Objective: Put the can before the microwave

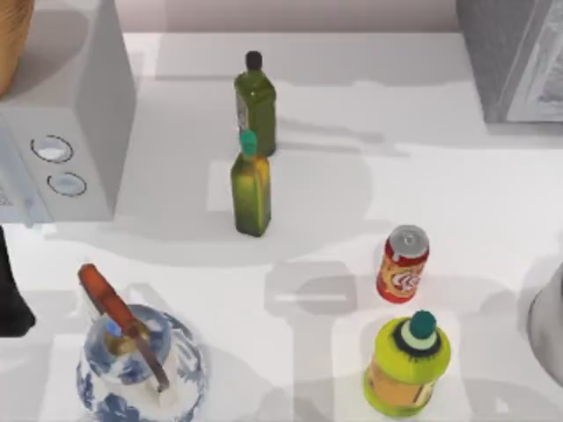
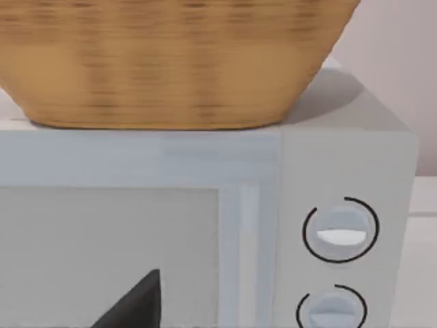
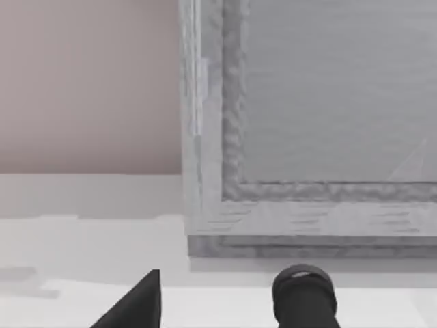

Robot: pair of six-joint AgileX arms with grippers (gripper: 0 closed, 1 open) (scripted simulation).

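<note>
Can: the red soda can stands upright on the white table, right of centre in the top view, untouched by either arm.
Microwave: the light-grey microwave sits at the table's far left edge, its two ringed dials facing the near side; the can is well apart from it, across the table.
Left arm: a dark part of it shows at the table's left edge, just on the near side of the microwave. Its wrist view looks straight at the microwave front, with a dark finger low before the door; whether the fingers are apart or together I cannot tell.
Right arm: parked at the table's right edge, near the can's right. Its wrist view faces the speckled grey box with one dark finger showing; spread of the fingers cannot be told.
Basket: a wicker basket rests on top of the microwave.
Bottles: two dark green oil bottles stand mid-table, one behind the other; a fat yellow-green bottle stands just on the near side of the can.
Teapot: a blue-and-white teapot stands on the near side of the microwave, close to the left arm.
</note>
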